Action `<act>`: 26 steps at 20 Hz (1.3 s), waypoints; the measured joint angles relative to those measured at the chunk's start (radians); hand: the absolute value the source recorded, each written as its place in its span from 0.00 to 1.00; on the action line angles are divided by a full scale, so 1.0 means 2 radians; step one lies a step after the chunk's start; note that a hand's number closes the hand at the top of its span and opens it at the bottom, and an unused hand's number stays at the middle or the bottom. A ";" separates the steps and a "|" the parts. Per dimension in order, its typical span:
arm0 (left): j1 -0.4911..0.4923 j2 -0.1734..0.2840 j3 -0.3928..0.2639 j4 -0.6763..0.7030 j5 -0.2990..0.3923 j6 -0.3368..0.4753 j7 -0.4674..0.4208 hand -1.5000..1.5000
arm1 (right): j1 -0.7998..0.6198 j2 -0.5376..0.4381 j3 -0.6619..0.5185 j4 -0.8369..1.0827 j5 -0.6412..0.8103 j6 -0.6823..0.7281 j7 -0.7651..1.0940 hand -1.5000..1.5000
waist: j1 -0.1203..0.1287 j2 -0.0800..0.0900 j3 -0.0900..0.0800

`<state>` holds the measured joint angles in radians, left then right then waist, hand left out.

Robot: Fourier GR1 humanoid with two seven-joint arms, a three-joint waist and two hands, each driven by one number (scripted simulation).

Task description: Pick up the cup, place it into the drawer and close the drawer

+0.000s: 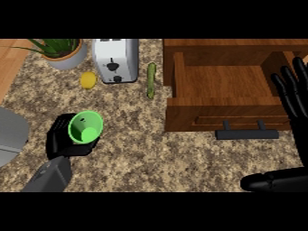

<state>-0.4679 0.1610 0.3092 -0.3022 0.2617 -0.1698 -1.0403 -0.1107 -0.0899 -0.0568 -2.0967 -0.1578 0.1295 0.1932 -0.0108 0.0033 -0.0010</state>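
The green cup (pixel 86 127) is gripped by the curled left hand (pixel 68 140) near the worktop's left edge; carrying to the open drawer (pixel 223 115) is judged next; the right hand (pixel 303 108) rests open

Kitchen here: a speckled granite bench (pixel 136 149) carries a toaster (pixel 115 60), lemon (pixel 88 80) and potted plant (pixel 61 50), beside an open wooden drawer (pixel 223 90).

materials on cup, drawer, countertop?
Cup: bright green, uniform matte colour, likely plastic.
Drawer: brown with visible grain, looks like wood; its handle is dark, maybe metal or plastic.
Countertop: speckled tan and brown, looks like granite or similar stone.
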 measured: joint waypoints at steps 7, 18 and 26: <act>0.032 -0.009 -0.031 -0.079 -0.010 -0.014 0.009 1.00 | 0.004 -0.007 -0.015 -0.011 -0.018 0.002 0.012 0.00 | 0.006 -0.003 0.001; 0.065 -0.027 -0.099 -0.310 -0.001 -0.034 0.123 1.00 | 0.027 0.001 -0.009 -0.008 -0.003 0.001 -0.001 0.00 | 0.012 -0.005 0.001; 0.057 -0.054 -0.134 -0.496 0.021 0.021 0.281 1.00 | 0.019 0.002 -0.007 -0.004 -0.002 0.001 -0.002 0.00 | 0.009 -0.004 0.001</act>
<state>-0.3530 0.0533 0.0415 -1.2933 0.3039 -0.1286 -0.4782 -0.0722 -0.0863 -0.0701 -2.1041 -0.1611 0.1318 0.1891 0.0066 -0.0043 0.0008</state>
